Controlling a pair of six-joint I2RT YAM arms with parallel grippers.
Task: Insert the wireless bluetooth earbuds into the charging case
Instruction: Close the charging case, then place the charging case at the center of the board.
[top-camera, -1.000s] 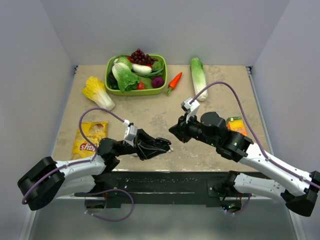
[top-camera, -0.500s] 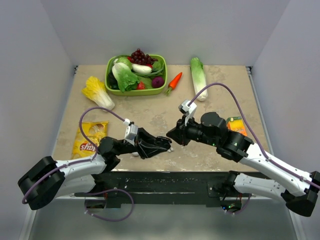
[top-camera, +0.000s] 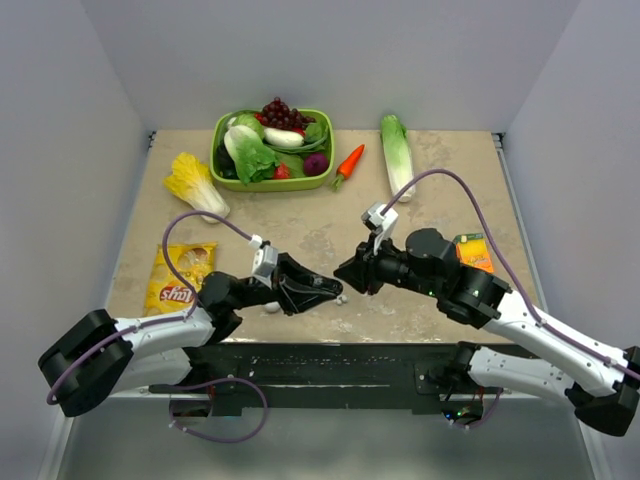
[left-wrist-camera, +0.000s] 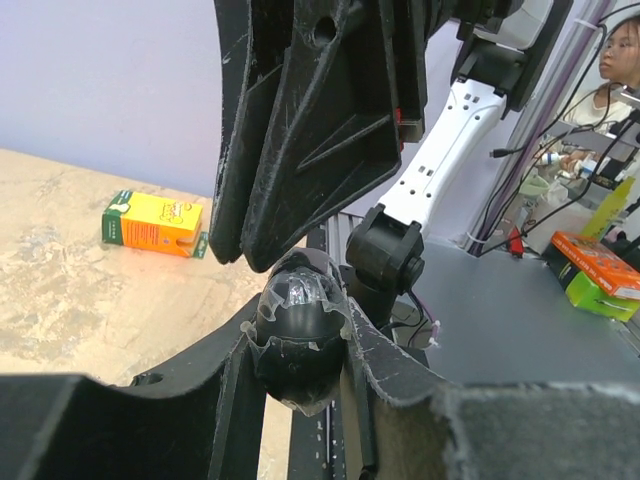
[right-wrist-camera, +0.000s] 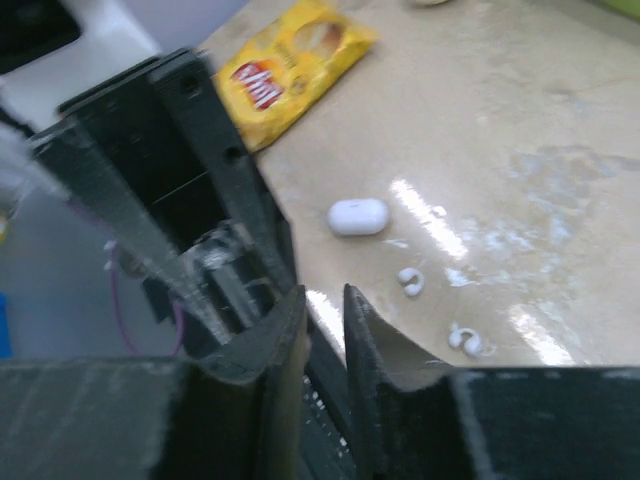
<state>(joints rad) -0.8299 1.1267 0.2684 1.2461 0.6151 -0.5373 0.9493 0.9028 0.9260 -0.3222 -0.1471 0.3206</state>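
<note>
The white oval charging case (right-wrist-camera: 357, 215) lies closed on the table, and only a sliver of it (top-camera: 272, 307) shows beside the left arm in the top view. Two tiny white earbuds (right-wrist-camera: 409, 282) (right-wrist-camera: 466, 341) lie loose near the table's front edge (top-camera: 340, 298) (top-camera: 339, 323). My left gripper (top-camera: 330, 291) (left-wrist-camera: 300, 300) is shut on a dark rounded object (left-wrist-camera: 298, 340) wrapped in clear film. My right gripper (top-camera: 343, 273) (right-wrist-camera: 322, 300) hovers tip to tip with it, above the earbuds. Its jaws are a narrow gap apart with nothing between them.
A yellow chips bag (top-camera: 180, 278) lies at the left front and an orange juice box (top-camera: 472, 250) at the right. At the back are a green basket (top-camera: 270, 187) of vegetables, a cabbage (top-camera: 197, 185), a carrot (top-camera: 348, 163) and a long lettuce (top-camera: 397, 155).
My right gripper has come slightly down and nearer to the left gripper, and its jaws have parted a little. The left gripper keeps its hold and has barely moved.
</note>
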